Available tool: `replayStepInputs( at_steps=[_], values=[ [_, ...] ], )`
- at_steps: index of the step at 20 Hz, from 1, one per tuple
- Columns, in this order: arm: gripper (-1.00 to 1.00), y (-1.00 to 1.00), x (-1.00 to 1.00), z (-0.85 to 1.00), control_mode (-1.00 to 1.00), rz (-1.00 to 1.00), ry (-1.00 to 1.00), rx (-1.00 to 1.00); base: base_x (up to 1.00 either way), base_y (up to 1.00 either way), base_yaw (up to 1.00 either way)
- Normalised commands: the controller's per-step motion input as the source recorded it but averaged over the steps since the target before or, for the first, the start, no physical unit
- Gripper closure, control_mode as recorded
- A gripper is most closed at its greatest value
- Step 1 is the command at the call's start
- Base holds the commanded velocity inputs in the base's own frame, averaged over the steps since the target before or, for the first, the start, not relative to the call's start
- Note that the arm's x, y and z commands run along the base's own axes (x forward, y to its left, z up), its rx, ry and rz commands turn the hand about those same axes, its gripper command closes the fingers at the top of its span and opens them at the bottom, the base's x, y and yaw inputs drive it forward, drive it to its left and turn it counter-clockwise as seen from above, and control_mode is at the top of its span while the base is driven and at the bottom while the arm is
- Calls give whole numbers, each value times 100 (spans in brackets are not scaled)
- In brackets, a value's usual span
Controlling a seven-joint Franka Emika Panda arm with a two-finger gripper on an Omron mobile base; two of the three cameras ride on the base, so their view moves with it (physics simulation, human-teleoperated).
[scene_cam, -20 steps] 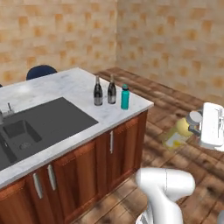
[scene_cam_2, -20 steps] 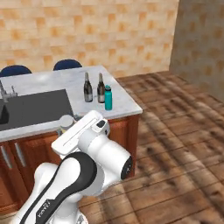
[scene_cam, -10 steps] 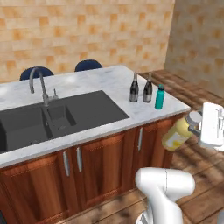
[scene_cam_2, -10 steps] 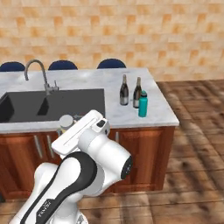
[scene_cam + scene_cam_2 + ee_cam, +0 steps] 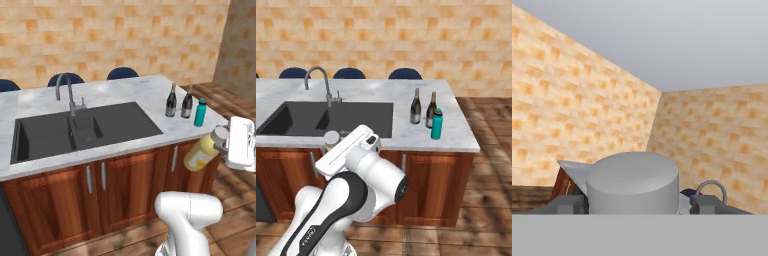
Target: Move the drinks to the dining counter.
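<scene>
Beside dining counter (image 5: 150,87), tool (image 5: 231,145) grips yellow bottle (image 5: 202,151).

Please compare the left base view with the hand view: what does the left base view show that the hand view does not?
The left base view alone shows the two wine bottles and the teal bottle standing on the counter, the black sink, and the yellow body of the bottle in the gripper. The hand view alone shows the ceiling. Both show the bottle's white cap, the tap and the tan tiled wall.
</scene>
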Motion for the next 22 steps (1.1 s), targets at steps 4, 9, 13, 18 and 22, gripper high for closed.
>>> replayStepInputs(
  at_steps=[4, 9, 13, 18, 22],
  values=[
    [100, 0, 0, 0, 100, 0, 0, 0, 46, -30, 0],
    [100, 0, 0, 0, 100, 0, 0, 0, 68, -48, 0],
    [100, 0, 0, 0, 100, 0, 0, 0, 59, -58, 0],
    [100, 0, 0, 0, 100, 0, 0, 0, 29, -63, 0],
    [100, 0, 0, 0, 100, 0, 0, 0, 25, -61, 0]
  ],
)
